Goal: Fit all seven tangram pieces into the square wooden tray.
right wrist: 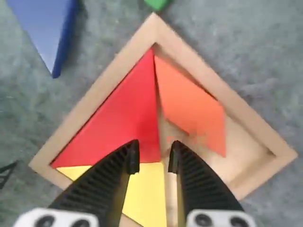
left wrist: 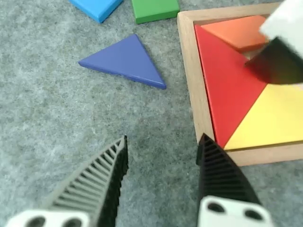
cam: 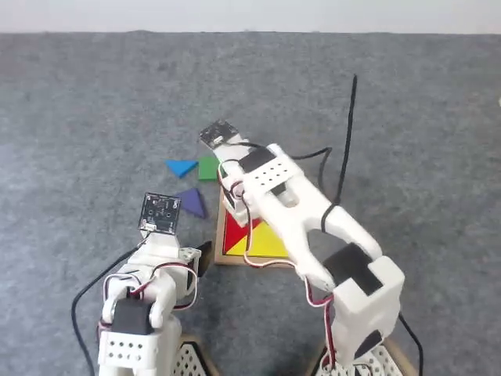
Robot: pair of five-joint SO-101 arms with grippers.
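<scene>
The square wooden tray (cam: 221, 244) (left wrist: 189, 71) (right wrist: 99, 90) holds a red triangle (left wrist: 227, 80) (right wrist: 118, 118), a yellow triangle (left wrist: 270, 118) (right wrist: 142, 189) and an orange piece (left wrist: 239, 30) (right wrist: 189, 109). On the grey mat beside it lie an indigo triangle (cam: 192, 201) (left wrist: 125, 61) (right wrist: 47, 28), a light blue triangle (cam: 182, 167) (left wrist: 97, 7) and a green piece (cam: 208, 167) (left wrist: 155, 8). My right gripper (right wrist: 152, 153) (cam: 231, 188) hovers over the tray's pieces, narrowly open and holding nothing. My left gripper (left wrist: 163, 142) (cam: 205, 258) stands open above the mat, just off the tray's near corner.
Part of the tray's bare wooden floor (right wrist: 246, 142) shows beside the orange piece. The right arm's white body (cam: 313, 219) reaches over the tray, with black cables (cam: 348, 133) trailing behind it. Open grey mat surrounds the pieces.
</scene>
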